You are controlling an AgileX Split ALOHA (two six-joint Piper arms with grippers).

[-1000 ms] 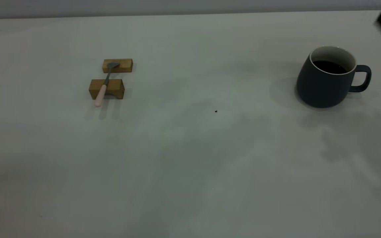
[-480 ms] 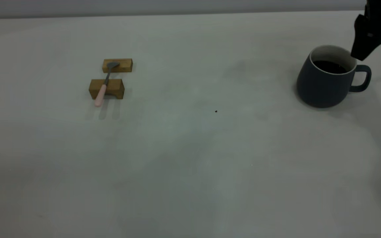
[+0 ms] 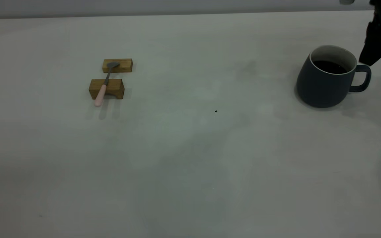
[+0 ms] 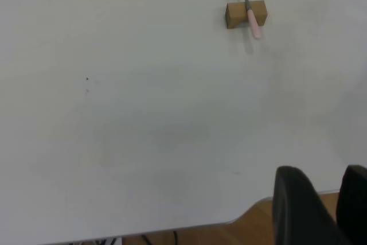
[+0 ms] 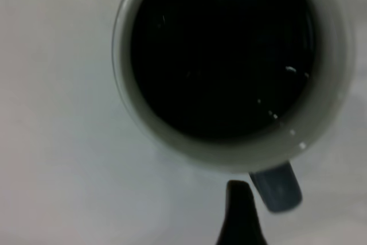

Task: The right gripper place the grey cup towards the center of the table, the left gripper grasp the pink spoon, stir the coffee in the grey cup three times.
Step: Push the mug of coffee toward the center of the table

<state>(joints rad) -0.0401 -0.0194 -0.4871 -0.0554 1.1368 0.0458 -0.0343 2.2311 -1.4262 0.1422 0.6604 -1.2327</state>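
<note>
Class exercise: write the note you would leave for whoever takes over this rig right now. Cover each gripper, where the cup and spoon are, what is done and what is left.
Right gripper: above the table, just beside the handle of the grey cup, holding nothing; its finger spread is hard to judge.
Left gripper: back at the table's near edge in its wrist view, open and empty, far from the pink spoon.
Cup: upright at the right side of the table, coffee inside, not yet moved to the centre.
Spoon: lying across two wooden blocks at the left.
Done: only the approach to the cup.
Left: grasp and place the cup, pick up the spoon, stir three times.
</note>
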